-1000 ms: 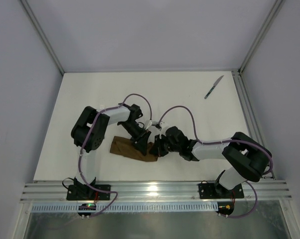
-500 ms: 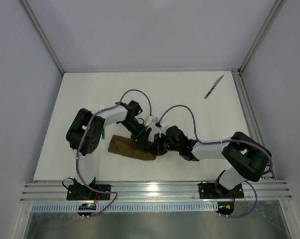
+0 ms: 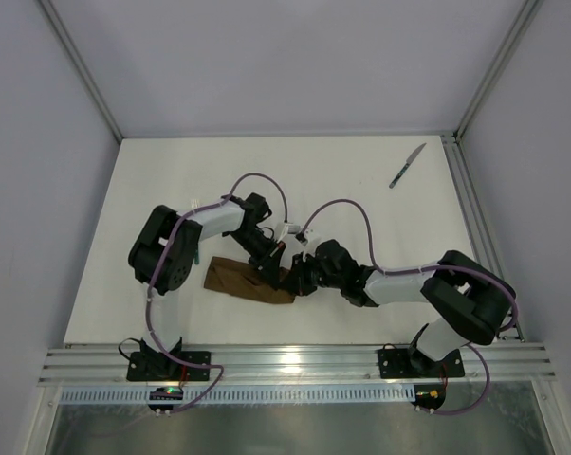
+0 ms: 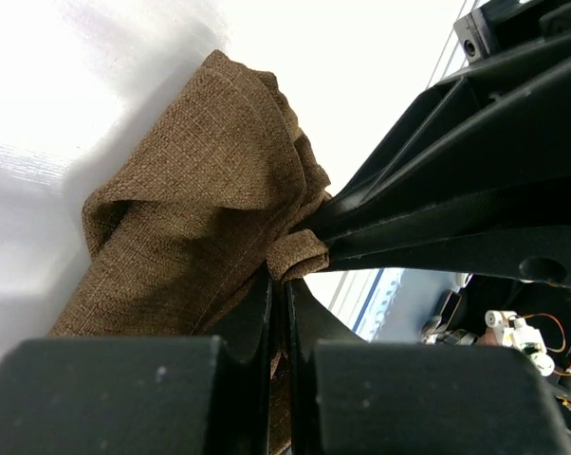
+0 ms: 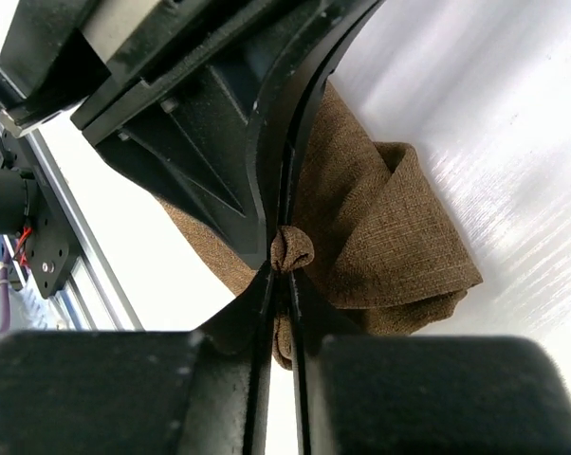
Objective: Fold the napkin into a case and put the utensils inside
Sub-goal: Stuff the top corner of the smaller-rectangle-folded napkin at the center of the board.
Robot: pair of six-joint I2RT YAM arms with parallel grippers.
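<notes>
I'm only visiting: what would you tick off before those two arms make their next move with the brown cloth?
1. Is the left gripper pinching the napkin? Ok, shut on a fold.
2. Is the right gripper gripping that same end? Ok.
3. Is the napkin folded into a tidy case? Not ok, it is bunched.
4. Is the knife free to pick up? Ok, it lies alone at the table's far right.
5. Is the fork located? Cannot tell, it is not visible.

Front-ctr lies napkin (image 3: 230, 278), knife (image 3: 408, 165) well apart at back-right.
</notes>
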